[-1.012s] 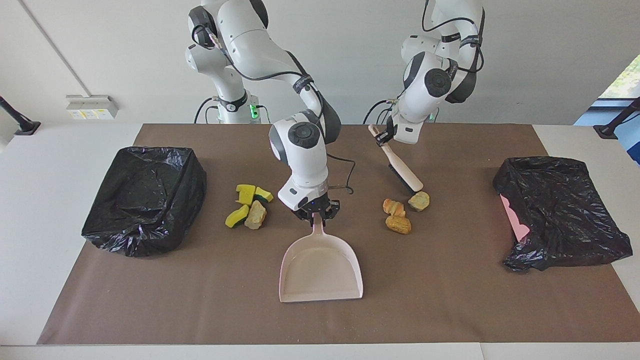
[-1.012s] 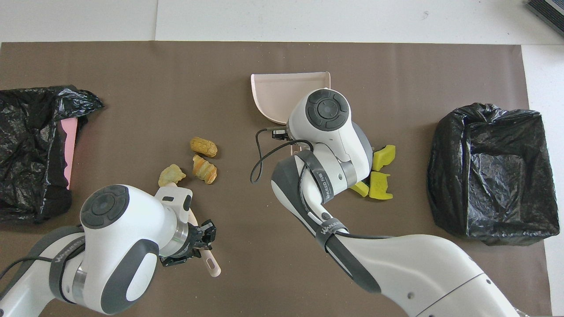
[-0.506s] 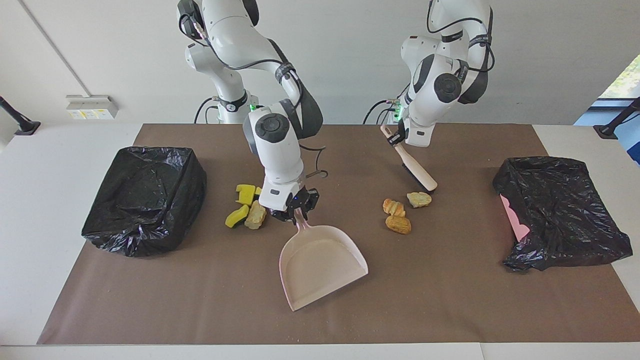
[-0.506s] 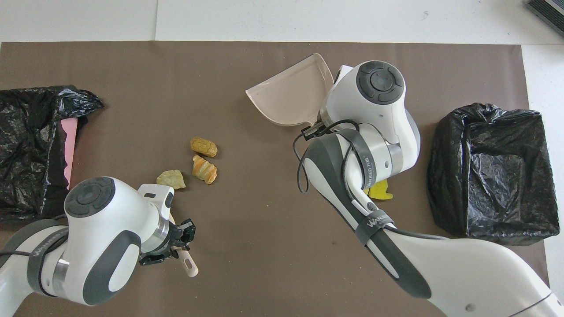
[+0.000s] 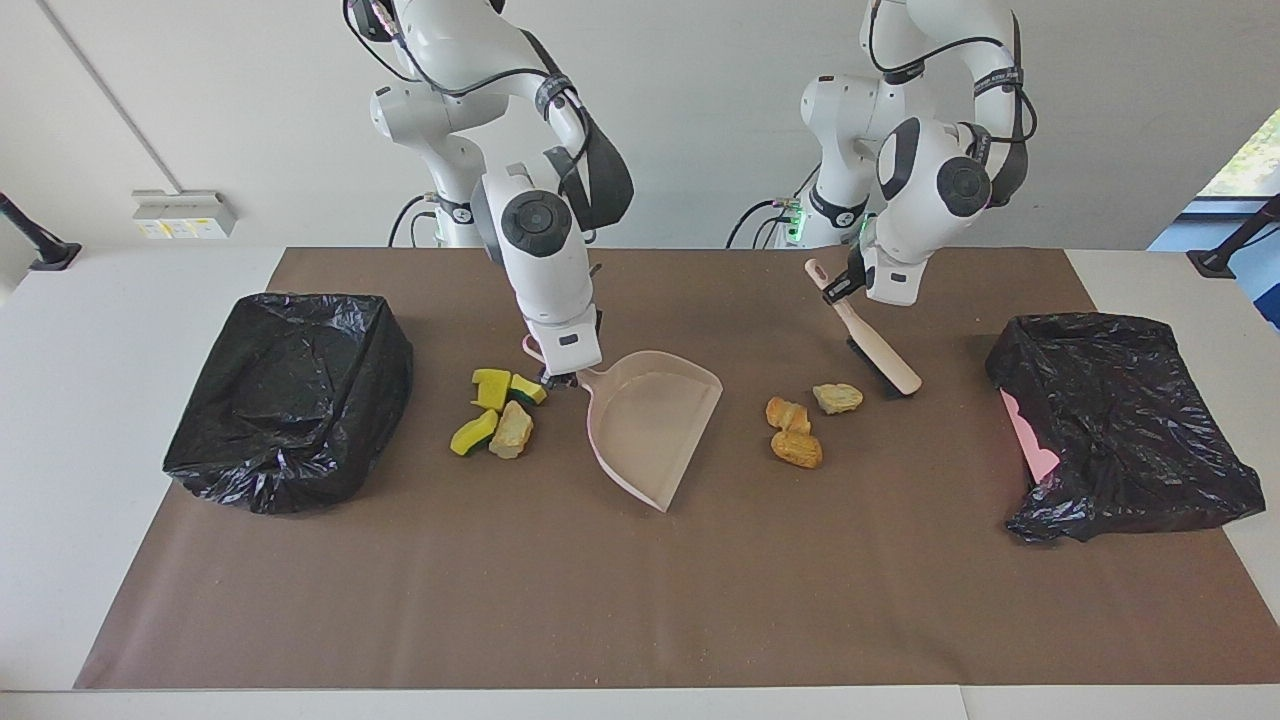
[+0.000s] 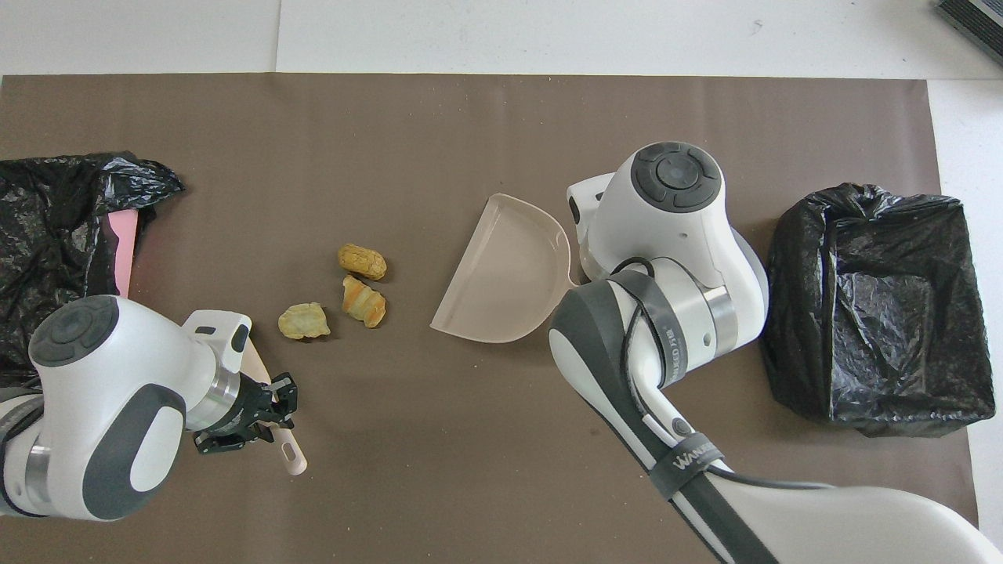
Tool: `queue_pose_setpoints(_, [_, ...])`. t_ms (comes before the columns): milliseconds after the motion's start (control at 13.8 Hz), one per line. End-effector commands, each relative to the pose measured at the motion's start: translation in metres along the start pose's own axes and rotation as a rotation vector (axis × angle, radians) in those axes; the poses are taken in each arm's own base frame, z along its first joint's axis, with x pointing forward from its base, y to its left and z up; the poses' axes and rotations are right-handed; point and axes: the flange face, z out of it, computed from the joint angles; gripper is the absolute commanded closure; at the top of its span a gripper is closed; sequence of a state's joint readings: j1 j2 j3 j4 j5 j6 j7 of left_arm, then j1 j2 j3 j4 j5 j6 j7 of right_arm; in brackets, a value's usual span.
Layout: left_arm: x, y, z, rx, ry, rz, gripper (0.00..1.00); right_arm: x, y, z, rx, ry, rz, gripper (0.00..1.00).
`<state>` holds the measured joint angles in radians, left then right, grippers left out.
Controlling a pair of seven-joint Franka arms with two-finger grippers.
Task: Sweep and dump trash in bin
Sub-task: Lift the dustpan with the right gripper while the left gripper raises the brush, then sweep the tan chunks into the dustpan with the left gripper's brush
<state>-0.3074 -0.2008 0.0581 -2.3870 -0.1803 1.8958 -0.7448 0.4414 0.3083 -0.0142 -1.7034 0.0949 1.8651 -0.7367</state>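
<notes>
Two closed grippers, each holding a tool.
Right gripper [image 5: 562,378] angles pink plastic dustpan [image 5: 655,420] toward golden-brown pastry scraps [image 5: 795,433]; left gripper [image 5: 848,283] clamps wooden-handled brush [image 5: 872,345] beside them.

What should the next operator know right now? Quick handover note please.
Right claw: shut on the pink dustpan handle, pan between the two trash piles.
Left claw: shut on the brush handle, bristles beside the pastry pieces.
Sponge wedges and beige chunk lie near the right arm's bin.
Done: tools picked up. Left: sweep both piles, dump; nothing in the pan yet.
</notes>
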Motion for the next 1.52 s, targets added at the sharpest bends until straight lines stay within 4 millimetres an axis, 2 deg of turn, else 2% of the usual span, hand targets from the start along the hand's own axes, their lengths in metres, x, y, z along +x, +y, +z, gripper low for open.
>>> queue_pose_setpoints(0, [0.010, 0.014, 0.010, -0.011, 0.043, 0.032, 1.00, 0.008, -0.018, 0.019, -0.016, -0.014, -0.101, 1.00])
queue_pose_setpoints(145, [0.031, 0.025, 0.021, -0.033, 0.082, 0.132, 1.00, 0.023, -0.033, 0.037, -0.047, 0.000, -0.140, 1.00])
queue_pose_setpoints(217, [0.044, 0.029, 0.021, -0.048, 0.112, 0.214, 1.00, 0.025, -0.034, 0.042, -0.069, 0.002, -0.153, 1.00])
queue_pose_setpoints(362, [0.059, 0.049, 0.003, -0.057, 0.133, 0.272, 1.00, 0.025, -0.035, 0.046, -0.078, 0.004, -0.156, 1.00])
queue_pose_setpoints(506, [0.065, 0.060, -0.004, -0.040, 0.164, 0.308, 1.00, 0.027, -0.043, 0.049, -0.075, -0.002, -0.163, 1.00])
queue_pose_setpoints(723, [0.069, 0.057, -0.006, -0.009, 0.188, 0.538, 1.00, 0.027, -0.045, 0.051, -0.074, 0.000, -0.139, 1.00])
queue_pose_setpoints(868, [0.070, 0.056, -0.005, 0.000, 0.185, 0.596, 1.00, 0.025, -0.045, 0.053, -0.075, 0.002, -0.116, 1.00])
queue_pose_setpoints(1012, [0.060, 0.063, -0.001, 0.009, 0.180, 0.630, 1.00, 0.026, -0.045, 0.054, -0.074, 0.001, -0.116, 1.00])
queue_pose_setpoints(1157, [0.028, 0.087, 0.006, 0.027, 0.182, 0.722, 1.00, 0.025, -0.045, 0.053, -0.073, -0.001, -0.114, 1.00])
queue_pose_setpoints(1302, [0.006, 0.103, 0.013, 0.019, 0.193, 0.768, 1.00, 0.025, -0.045, 0.053, -0.072, 0.000, -0.112, 1.00])
queue_pose_setpoints(1374, [-0.015, 0.119, 0.016, -0.008, 0.193, 0.794, 1.00, 0.024, -0.045, 0.054, -0.070, -0.002, -0.112, 1.00])
queue_pose_setpoints(1446, [-0.027, 0.128, 0.018, -0.068, 0.165, 0.775, 1.00, 0.023, -0.046, 0.056, -0.068, -0.005, -0.111, 1.00])
